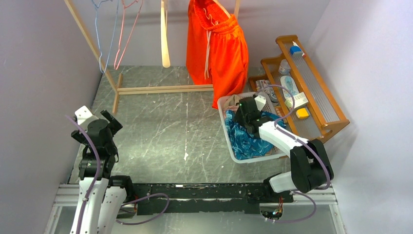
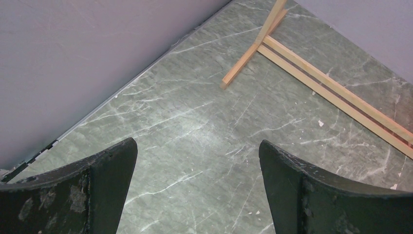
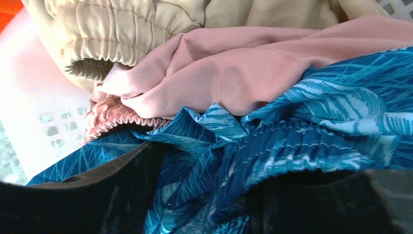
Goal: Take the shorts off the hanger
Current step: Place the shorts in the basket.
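Bright orange fabric shorts with white cord (image 1: pixel 216 53): hang from the wooden rack (image 1: pixel 160 89), beside the white plastic basket (image 1: pixel 225 105).
Risk: right jaws straddle the blue leaf-patterned shorts (image 3: pixel 302 141), grip indeterminate; withdrawing could drag them out.
Left jaws: wide open, empty.
Count: shorts four, meaning one hung and three basketed, including dusty pink shorts (image 3: pixel 234 73) and tan-beige shorts (image 3: pixel 146 24); basket one.

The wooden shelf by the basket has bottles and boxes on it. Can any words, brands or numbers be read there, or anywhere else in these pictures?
No text can be read in any view.
On the wooden shelf, the white box and the blue-capped bottle may carry labels, but they are too small and blurred to read.
The blue shorts show a leafy pattern only, no lettering.
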Controlling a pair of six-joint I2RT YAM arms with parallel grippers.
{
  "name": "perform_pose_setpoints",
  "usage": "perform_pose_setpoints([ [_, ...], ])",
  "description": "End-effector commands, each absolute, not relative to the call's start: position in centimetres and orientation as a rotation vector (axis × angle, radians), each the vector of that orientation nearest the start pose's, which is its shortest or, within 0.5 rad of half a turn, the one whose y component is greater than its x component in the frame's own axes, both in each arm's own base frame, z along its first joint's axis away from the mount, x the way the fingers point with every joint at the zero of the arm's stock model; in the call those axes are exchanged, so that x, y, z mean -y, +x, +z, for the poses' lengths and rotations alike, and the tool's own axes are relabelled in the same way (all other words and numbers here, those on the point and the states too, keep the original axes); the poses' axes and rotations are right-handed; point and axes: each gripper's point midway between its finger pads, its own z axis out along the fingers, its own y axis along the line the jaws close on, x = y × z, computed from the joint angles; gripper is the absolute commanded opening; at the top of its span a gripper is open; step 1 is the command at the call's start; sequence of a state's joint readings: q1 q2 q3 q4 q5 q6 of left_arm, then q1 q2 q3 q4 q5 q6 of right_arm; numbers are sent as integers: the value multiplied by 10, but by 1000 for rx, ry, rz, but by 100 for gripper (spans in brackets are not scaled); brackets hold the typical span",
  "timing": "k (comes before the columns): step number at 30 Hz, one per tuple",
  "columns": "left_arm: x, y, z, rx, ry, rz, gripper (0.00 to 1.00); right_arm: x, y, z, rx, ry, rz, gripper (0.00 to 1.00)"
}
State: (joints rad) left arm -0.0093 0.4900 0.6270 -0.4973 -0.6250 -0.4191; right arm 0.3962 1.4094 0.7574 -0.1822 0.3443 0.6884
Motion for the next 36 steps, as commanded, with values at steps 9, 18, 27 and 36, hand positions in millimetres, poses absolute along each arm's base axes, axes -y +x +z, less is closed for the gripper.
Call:
perform_pose_setpoints([
  [9,-90,223,219,-1675,-779,310,99,-91,332,169,-2190,377,109,86],
  [18,-90,223,219,-1675,-777,307,99,-94,333,235,-2079,348,193,89],
  [27,-90,223,220,-1673,-776,307,99,-99,316,174,-2355,317,112,90],
  [36,-88,223,222,-1670,-765,296,99,-102,279,181,-2396,311,211,92],
])
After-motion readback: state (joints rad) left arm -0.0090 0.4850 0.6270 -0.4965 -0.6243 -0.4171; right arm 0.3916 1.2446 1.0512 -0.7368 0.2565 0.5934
